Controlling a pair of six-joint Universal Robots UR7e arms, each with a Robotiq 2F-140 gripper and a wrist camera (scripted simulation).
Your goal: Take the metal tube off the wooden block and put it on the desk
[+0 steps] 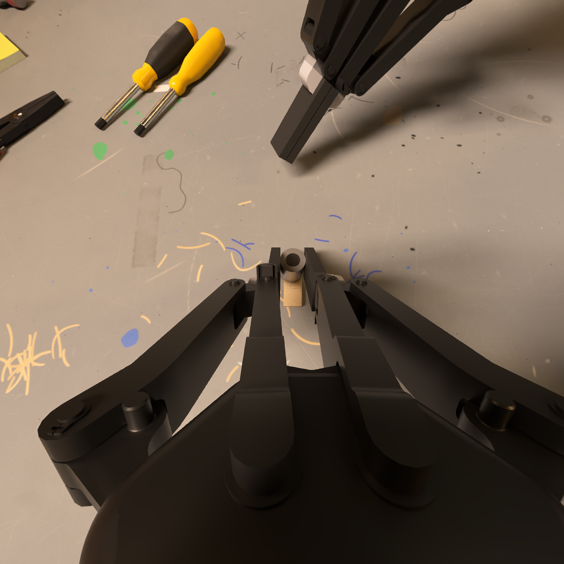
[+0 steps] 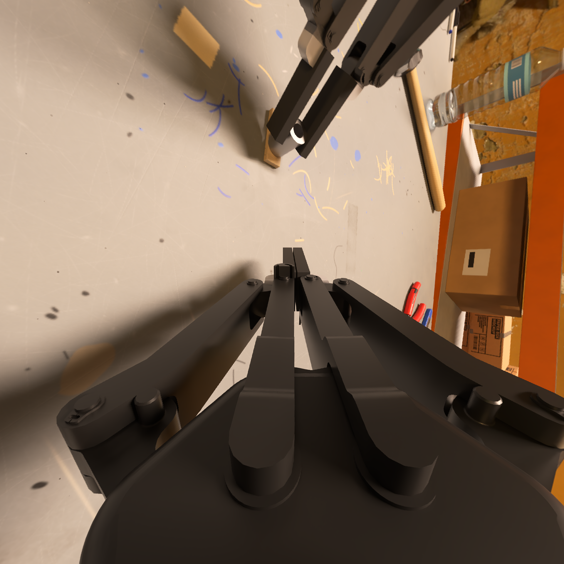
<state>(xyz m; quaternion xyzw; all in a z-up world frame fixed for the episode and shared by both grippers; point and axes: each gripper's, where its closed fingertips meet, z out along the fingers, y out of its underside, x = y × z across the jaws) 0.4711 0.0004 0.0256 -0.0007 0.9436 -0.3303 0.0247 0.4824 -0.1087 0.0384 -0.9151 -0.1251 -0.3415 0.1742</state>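
Metal tube (image 1: 292, 265) sits upright on the wooden block (image 1: 293, 293), left claw (image 1: 292, 254) pinching it. Right claw (image 2: 295, 254) clamped on nothing. Next I'd guess: lift straight up, then set it on the table (image 1: 213, 198).

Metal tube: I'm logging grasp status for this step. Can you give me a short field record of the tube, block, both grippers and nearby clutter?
tube: metal tube upright on the wooden block, open end up
block: lying flat on the desk
left gripper: left gripper straddles the tube, a finger on each side; contact not certain
right gripper: right gripper shut, empty, off to the side
clutter: two yellow screwdrivers lying side by side
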